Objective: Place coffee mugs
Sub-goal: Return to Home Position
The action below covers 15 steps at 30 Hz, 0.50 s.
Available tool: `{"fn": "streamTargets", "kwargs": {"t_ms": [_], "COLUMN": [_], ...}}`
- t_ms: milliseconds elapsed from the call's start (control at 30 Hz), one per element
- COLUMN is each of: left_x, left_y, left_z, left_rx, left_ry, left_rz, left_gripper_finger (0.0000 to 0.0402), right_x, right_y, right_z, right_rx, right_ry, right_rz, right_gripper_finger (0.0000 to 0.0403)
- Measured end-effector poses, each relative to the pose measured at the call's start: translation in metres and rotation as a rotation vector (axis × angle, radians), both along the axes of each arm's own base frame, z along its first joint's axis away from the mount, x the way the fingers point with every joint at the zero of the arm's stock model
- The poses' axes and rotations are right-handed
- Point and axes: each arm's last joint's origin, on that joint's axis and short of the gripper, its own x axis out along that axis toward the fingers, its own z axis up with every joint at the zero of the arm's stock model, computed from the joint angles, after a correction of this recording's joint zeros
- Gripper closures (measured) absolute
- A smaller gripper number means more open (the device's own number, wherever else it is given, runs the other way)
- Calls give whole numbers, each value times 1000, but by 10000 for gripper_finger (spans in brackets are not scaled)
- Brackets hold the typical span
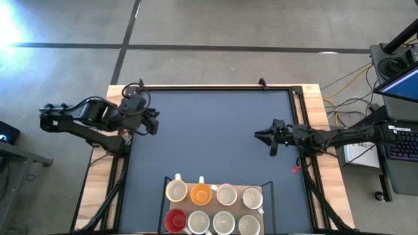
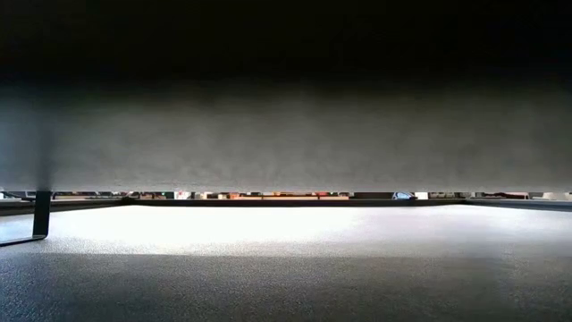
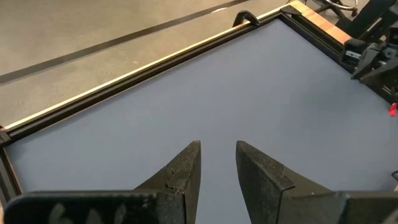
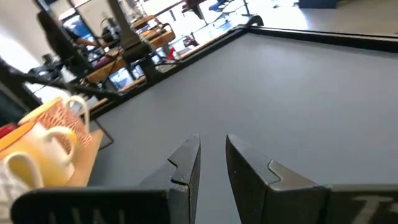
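Eight coffee mugs stand upright in two rows in a tray (image 1: 171,203) at the table's near edge. The far row holds a cream mug (image 1: 176,190), the orange mug (image 1: 200,193) and two white ones (image 1: 226,194). The near row holds the red mug (image 1: 175,220) and three white ones (image 1: 224,222). The right wrist view shows the orange mug (image 4: 57,117) and a white mug (image 4: 48,146). My left gripper (image 1: 154,122) (image 3: 217,149) hovers near the table's left edge, open by a narrow gap. My right gripper (image 1: 260,135) (image 4: 212,144) hovers near the right edge, also narrowly open. Both are empty.
The grey table mat (image 1: 209,130) lies bare between the two grippers and the tray. A dark frame (image 1: 215,87) runs along the mat's far and side edges. In the low view a broad grey surface (image 2: 286,134) close to the camera blocks most of the scene.
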Motion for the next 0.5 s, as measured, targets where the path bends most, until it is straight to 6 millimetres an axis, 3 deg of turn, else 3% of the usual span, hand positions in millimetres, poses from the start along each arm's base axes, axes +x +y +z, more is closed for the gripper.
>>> {"fn": "streamTargets", "kwargs": {"t_ms": [267,500], "left_x": [9,9], "left_y": [-1,-1], "left_z": [-5,-4], "left_rx": [-5,-18], "left_ry": [25,11], "left_rz": [10,23], "left_gripper_finger": [318,318], "right_x": [-1,-2], "right_y": [-7,-7], "right_z": [0,-5], "right_rx": [25,26], "right_ry": [-6,45], "right_rz": [-145,-144], "right_gripper_finger": [337,337]}}
